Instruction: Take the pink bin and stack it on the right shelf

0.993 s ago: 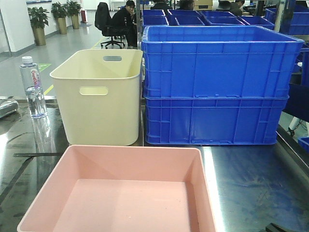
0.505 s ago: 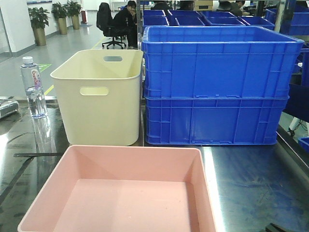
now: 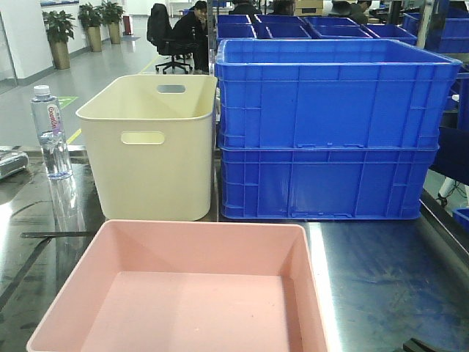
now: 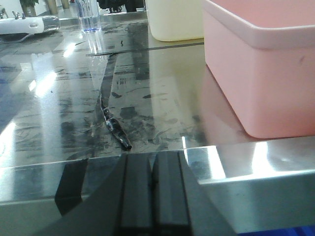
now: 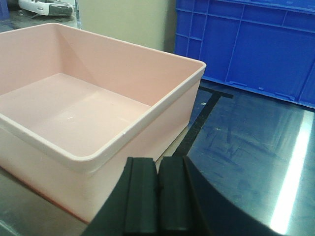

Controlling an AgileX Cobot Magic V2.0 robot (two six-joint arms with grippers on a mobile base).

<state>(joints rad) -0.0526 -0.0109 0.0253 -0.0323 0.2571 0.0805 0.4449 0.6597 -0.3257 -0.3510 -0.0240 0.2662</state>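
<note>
The pink bin (image 3: 183,293) sits empty on the steel shelf (image 3: 388,279), with the left gripper (image 4: 153,196) low off its left wall and the right gripper (image 5: 157,196) at its right corner, both jaws pressed together, holding nothing.

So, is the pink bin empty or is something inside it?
Empty. The pink bin shows a bare floor in the front and right wrist views, nothing lying inside.
</note>
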